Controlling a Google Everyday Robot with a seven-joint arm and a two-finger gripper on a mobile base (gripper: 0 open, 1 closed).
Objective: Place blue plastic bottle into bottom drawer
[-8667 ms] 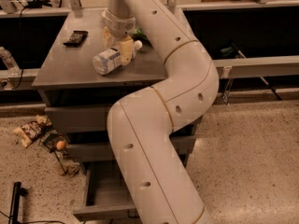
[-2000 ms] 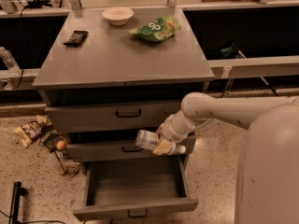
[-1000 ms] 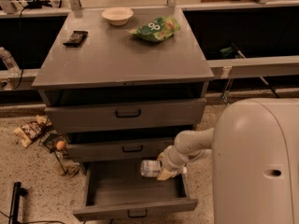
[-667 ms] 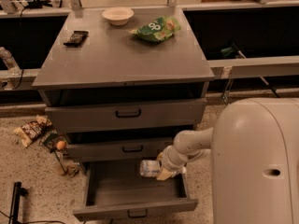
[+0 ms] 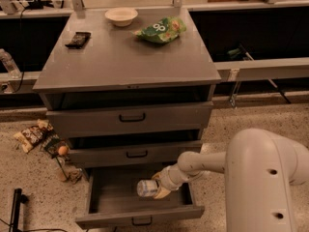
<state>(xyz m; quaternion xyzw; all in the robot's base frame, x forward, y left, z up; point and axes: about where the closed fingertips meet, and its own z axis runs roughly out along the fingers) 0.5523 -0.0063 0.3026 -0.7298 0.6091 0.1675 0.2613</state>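
Note:
The bottom drawer (image 5: pixel 140 216) of the grey cabinet is pulled open, a deep box with a small black handle on its front. My gripper (image 5: pixel 158 187) reaches into it from the right, over the right half of the drawer's inside. It is shut on the blue plastic bottle (image 5: pixel 146 188), which lies on its side with its clear end pointing left, low inside the drawer. Whether the bottle touches the drawer floor I cannot tell. My white arm (image 5: pixel 260 178) fills the lower right.
On the cabinet top (image 5: pixel 125 57) lie a white bowl (image 5: pixel 121 16), a green snack bag (image 5: pixel 160 30) and a small black object (image 5: pixel 78 38). The two upper drawers (image 5: pixel 130 117) are closed. Snack wrappers and litter (image 5: pixel 36 137) lie on the floor at the left.
My gripper has carried the bottle from the cabinet top down past the middle drawer and into the open bottom drawer. Over the last second it has sunk slightly lower.

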